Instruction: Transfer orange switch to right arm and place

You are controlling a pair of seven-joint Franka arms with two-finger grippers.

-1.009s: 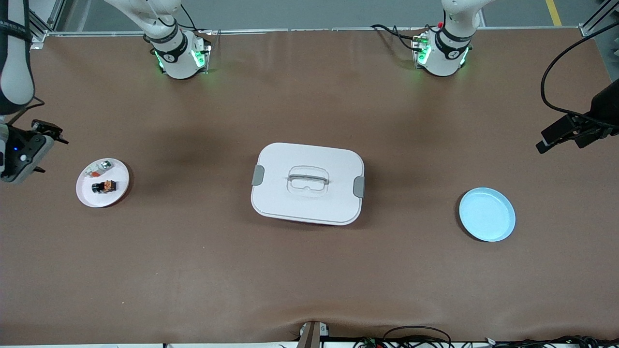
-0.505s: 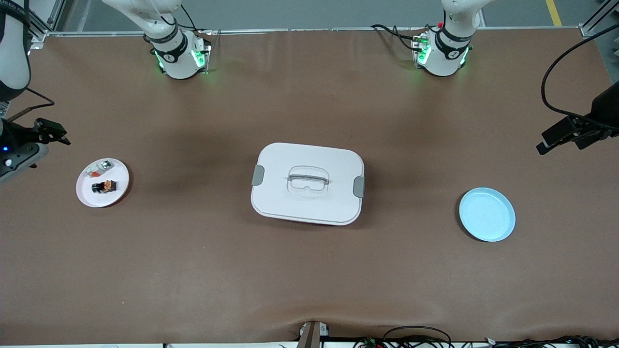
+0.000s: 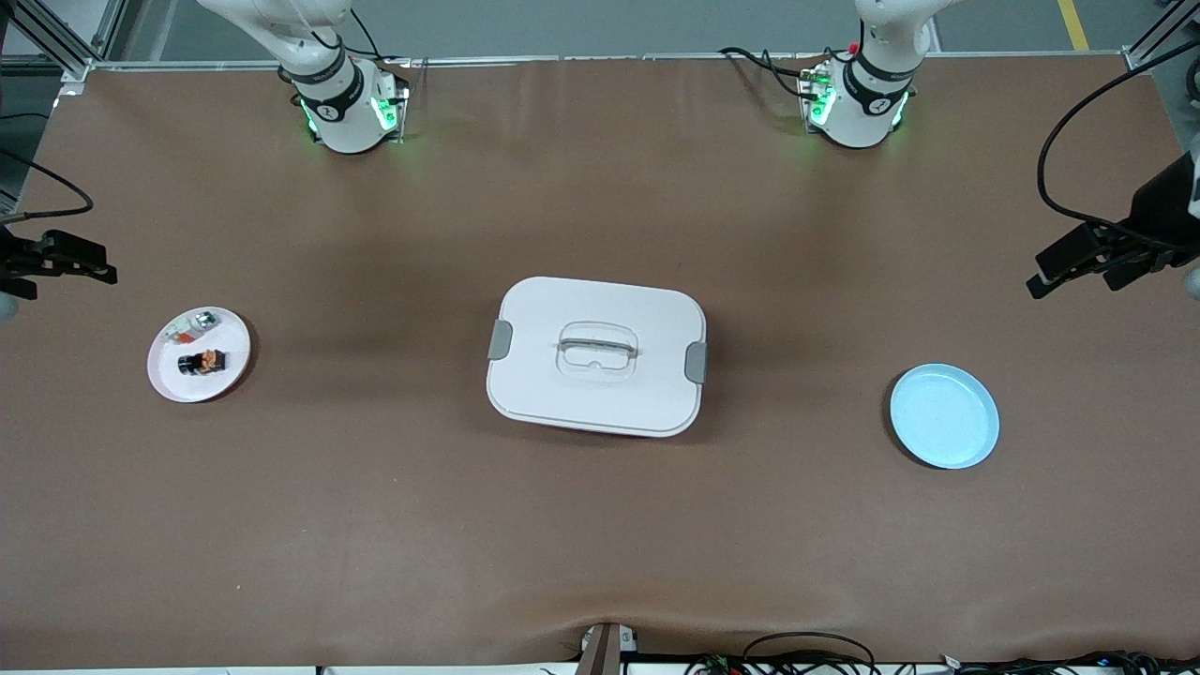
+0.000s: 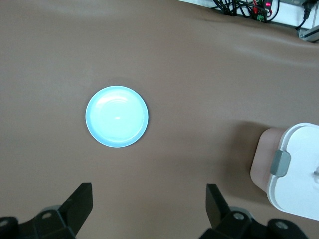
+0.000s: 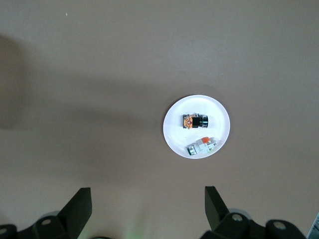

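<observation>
A brown table [image 3: 600, 525] carries three things. A white lidded box [image 3: 596, 356] sits in the middle. A small white plate [image 3: 230, 370] lies toward the right arm's end, and an empty light blue plate [image 3: 944, 415] lies toward the left arm's end, slightly nearer the front camera.

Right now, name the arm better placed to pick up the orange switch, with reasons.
Right. The orange switch lies on the white plate at the right arm's table end; the open right gripper hangs near it. The open left gripper is near the blue plate.
</observation>
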